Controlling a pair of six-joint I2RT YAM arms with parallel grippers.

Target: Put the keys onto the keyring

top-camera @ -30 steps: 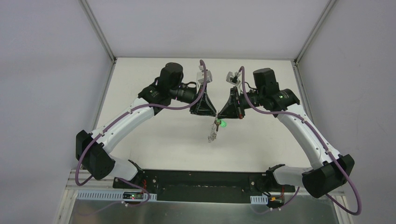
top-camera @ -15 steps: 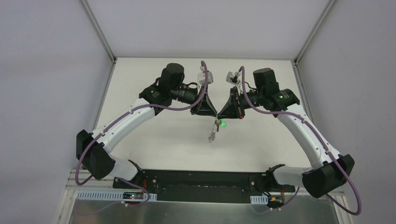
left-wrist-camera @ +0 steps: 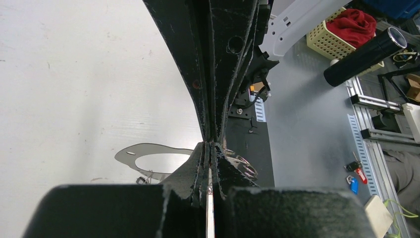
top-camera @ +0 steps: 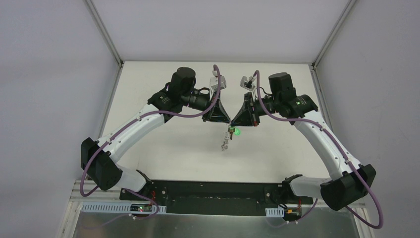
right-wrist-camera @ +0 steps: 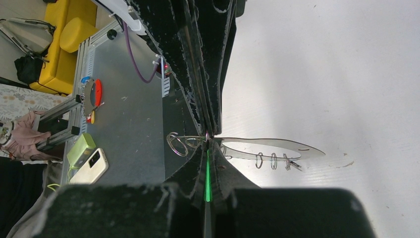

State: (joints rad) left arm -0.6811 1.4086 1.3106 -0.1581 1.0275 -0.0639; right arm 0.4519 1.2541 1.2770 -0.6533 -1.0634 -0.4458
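Both grippers meet tip to tip above the middle of the white table. My right gripper (top-camera: 236, 119) is shut on the key; its green head (top-camera: 237, 132) glows just below the fingertips and shows as a green sliver (right-wrist-camera: 207, 178) between the closed fingers in the right wrist view. My left gripper (top-camera: 223, 118) is shut on the keyring; a thin silver strip (left-wrist-camera: 208, 208) runs between its closed fingers. Wire loops of the keyring (right-wrist-camera: 179, 144) stick out beside the touching tips, and small silver rings (top-camera: 225, 144) dangle below. The black tag is hidden.
The table (top-camera: 163, 148) is bounded by grey walls and two metal corner posts. Off the near edge lie a black cylinder (left-wrist-camera: 364, 54), a basket with red cloth (left-wrist-camera: 341, 29), a phone (right-wrist-camera: 91, 166) and a yellow object (right-wrist-camera: 74, 34).
Both arms hold nearly still. The dangling rings below the fingertips have swung slightly.
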